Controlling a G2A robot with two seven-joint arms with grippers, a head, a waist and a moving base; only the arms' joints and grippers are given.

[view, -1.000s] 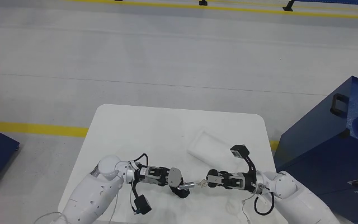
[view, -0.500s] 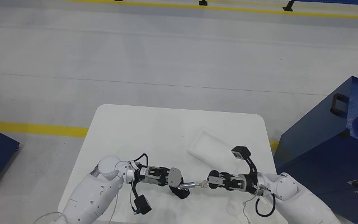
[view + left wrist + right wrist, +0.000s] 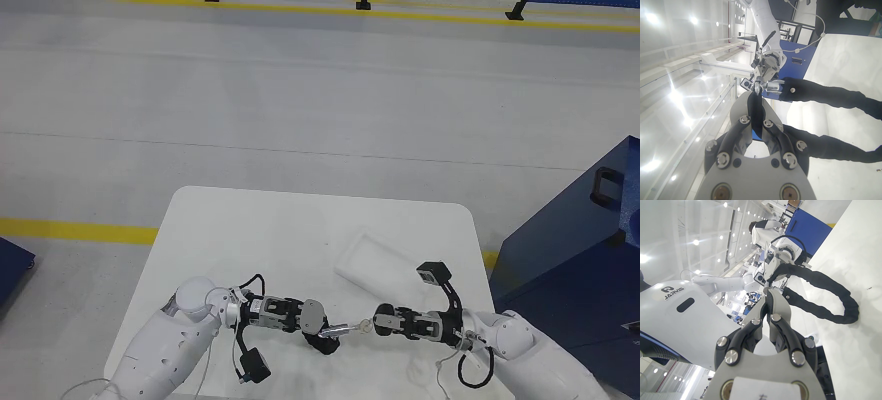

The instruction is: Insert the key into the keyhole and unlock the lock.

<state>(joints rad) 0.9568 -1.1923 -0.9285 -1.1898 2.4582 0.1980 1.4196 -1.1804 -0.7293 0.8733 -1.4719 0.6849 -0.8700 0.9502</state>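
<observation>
Well above the near side of the table [image 3: 250,230], the left gripper [image 3: 755,100] is clamped on the black-sleeved lock [image 3: 829,94] and the right gripper [image 3: 768,295] pinches the key [image 3: 765,290] against its metal head [image 3: 773,86], so insertion looks underway, with the unlocking turn seemingly not yet done.

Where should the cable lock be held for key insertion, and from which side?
The black-sleeved end beside the metal head, as the left pincer grips it, approached from opposite the right pincer's key. The loop hangs limp in the air, so holding there likely wouldn't steady the head.
</observation>
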